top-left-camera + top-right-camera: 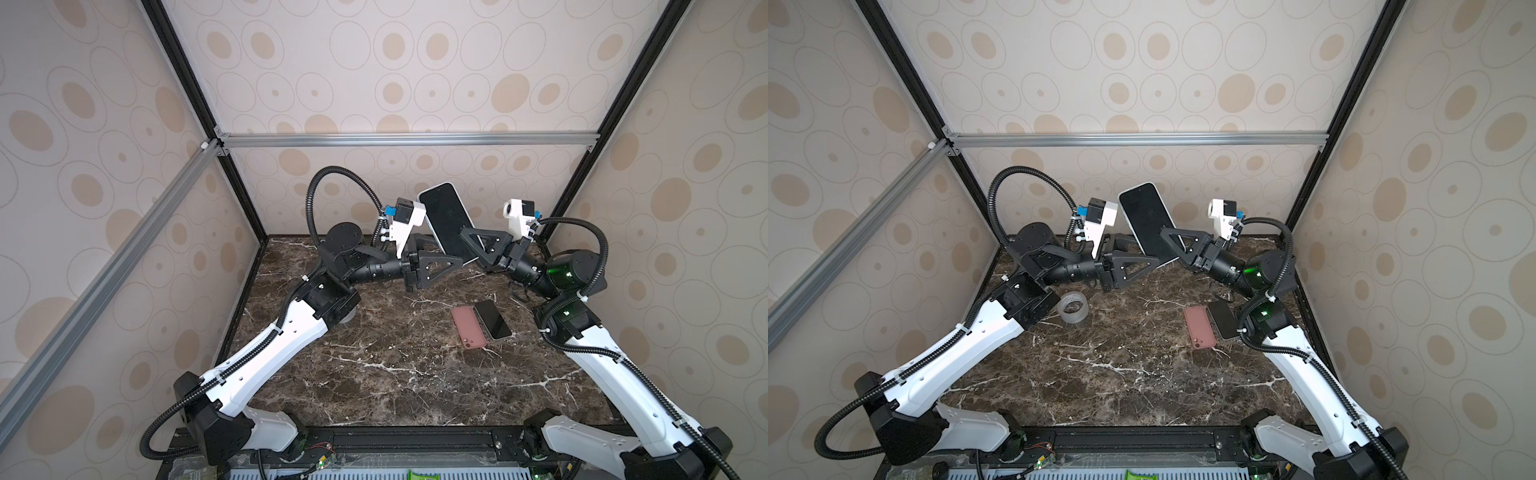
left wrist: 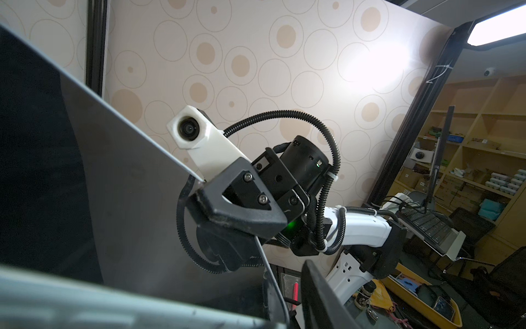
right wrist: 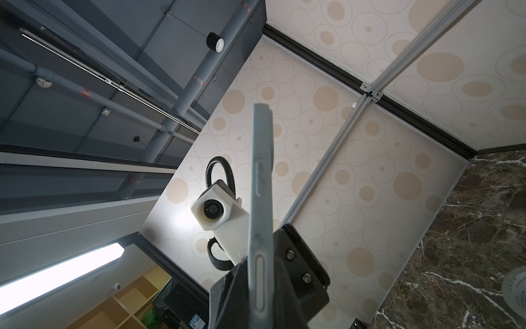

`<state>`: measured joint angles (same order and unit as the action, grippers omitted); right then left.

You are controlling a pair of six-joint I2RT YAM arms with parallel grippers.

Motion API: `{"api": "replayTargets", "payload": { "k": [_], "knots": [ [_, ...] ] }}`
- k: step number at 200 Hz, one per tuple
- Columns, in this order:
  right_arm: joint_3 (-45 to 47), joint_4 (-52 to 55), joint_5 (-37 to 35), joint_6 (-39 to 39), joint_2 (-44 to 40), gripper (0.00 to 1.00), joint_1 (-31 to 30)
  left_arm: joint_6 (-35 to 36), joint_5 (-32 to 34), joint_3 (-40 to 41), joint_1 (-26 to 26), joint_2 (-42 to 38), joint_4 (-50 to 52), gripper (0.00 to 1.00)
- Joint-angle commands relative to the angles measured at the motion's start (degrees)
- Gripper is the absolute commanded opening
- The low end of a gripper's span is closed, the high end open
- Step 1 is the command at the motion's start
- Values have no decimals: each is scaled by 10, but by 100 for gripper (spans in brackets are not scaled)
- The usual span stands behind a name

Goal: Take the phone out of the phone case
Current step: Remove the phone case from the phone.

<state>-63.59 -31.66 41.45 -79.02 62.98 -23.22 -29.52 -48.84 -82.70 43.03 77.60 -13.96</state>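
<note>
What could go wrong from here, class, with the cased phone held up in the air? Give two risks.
1. The right gripper pinches the cased phone near its lower end, tilted above the marble table; a tug from the left gripper could slip it free and drop it.
2. The black phone and pink case lie on the table close by, so a fall could strike them.

The walls (image 1: 415,62) are cream panels printed with beige circles, framed by aluminium rails (image 1: 407,139) and black posts (image 1: 180,62). The surface (image 1: 395,374) is dark veined marble. Outside the enclosure are a lit strip light (image 3: 57,273) and wooden shelving (image 2: 484,128).
</note>
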Motion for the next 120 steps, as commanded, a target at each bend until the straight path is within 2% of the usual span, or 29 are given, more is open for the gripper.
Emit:
{"api": "replayTargets", "payload": {
  "k": [1,44,96,120],
  "knots": [
    [19,72,-30,-1,22,0,-1,38,-56,-50,31,-17,-58,44],
    [23,79,-31,-7,20,0,-1,49,-56,-56,34,-15,-44,32],
    [20,140,-32,-13,25,0,0,78,-53,-65,33,-25,-25,0],
    [18,195,-34,-4,26,0,0,99,-61,-89,33,-30,6,0]
  ]
}}
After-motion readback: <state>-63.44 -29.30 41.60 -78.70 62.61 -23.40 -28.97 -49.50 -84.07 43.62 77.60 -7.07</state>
